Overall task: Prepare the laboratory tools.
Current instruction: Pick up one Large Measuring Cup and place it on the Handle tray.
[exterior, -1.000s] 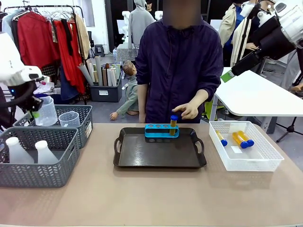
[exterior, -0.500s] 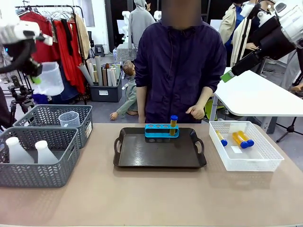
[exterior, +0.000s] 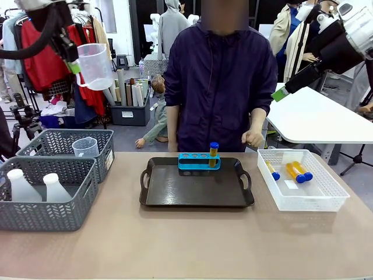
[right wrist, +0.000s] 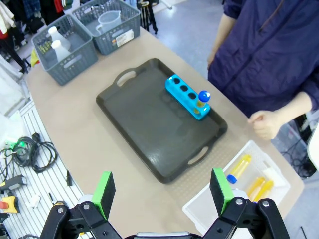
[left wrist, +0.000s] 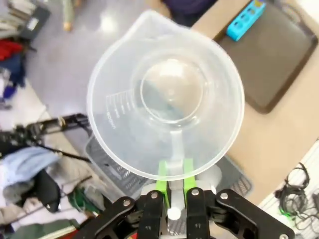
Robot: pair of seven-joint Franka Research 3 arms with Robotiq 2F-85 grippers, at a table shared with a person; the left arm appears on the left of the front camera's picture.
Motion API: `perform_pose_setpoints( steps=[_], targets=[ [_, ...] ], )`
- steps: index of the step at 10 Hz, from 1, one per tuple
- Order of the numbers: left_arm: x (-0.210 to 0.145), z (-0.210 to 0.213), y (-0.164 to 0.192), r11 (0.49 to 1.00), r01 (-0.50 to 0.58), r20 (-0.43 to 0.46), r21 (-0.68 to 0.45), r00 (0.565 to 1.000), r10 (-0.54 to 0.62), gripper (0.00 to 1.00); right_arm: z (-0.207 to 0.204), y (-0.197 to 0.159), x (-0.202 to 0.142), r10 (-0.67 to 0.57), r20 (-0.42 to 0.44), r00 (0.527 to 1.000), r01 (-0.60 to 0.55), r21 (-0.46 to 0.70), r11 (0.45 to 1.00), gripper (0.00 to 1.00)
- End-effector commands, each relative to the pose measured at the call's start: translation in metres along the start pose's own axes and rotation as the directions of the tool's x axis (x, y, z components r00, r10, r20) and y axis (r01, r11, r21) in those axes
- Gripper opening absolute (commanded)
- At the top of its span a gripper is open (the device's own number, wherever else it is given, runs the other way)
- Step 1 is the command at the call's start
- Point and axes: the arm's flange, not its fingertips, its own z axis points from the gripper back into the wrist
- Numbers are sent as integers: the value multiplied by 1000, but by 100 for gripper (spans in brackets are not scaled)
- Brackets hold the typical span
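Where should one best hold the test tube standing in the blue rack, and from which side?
Probably its blue-capped top, from straight above: the test tube stands upright in the rack, so only its upper part is free.

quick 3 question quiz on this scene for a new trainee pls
1. True or false: the left pincer grips the measuring jug by its handle, held up in the air.
2. How many test tubes stand in the blue rack on the tray? A) none B) one C) four
3. Fill in: the other capped tubes lie in the ____ basket.
Key: 1 true; 2 B; 3 white.
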Motion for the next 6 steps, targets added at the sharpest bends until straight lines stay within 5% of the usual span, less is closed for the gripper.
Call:
perform_pose_setpoints(
  steps=[1,6],
  targets=[
    [10,10,-9,995,101,22,-20,995,-101,0,1,0,1,2,15,1000,-2,18,1000,100],
    [10,6,-12,999,50,12,-3,999,-50,0,1,0,1,2,15,1000,-2,18,1000,100]
  ],
)
